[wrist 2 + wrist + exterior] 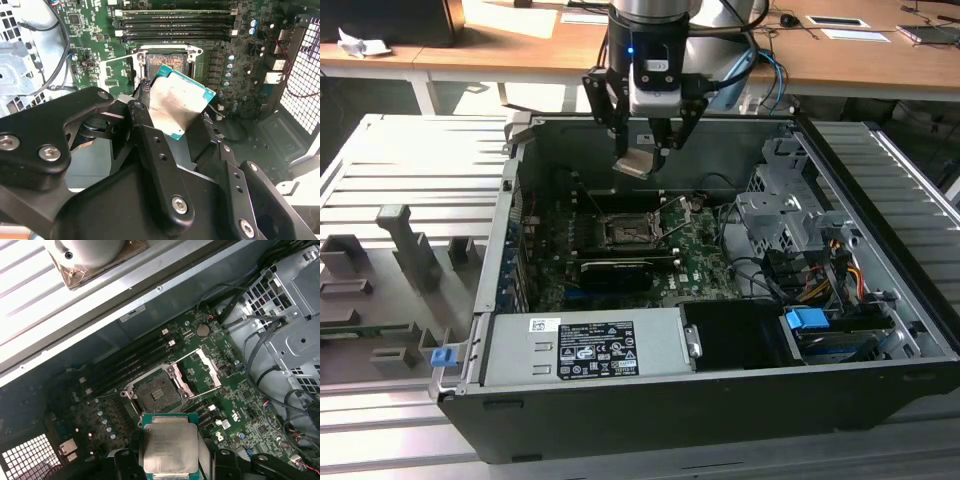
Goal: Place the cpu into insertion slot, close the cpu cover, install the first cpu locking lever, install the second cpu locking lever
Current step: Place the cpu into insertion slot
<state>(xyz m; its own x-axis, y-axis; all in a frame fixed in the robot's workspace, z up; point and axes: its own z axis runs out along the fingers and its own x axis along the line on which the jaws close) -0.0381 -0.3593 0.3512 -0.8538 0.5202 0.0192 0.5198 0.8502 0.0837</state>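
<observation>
Pinching the cpu (pixel 633 165), the fingers (pixel 619 130) hang above the case (pixel 620 400) on a ribbed table (pixel 410 150) near desks (pixel 520 45).

The cpu (pixel 167 450) shows dull smudged metal, the case (pixel 730 150) matt grey metal

black fingers (pixel 152 145) pinch the cpu (pixel 179 102), tilted, above the green board (pixel 90 30); the insertion slot (pixel 167 59) sits open just beyond.
</observation>
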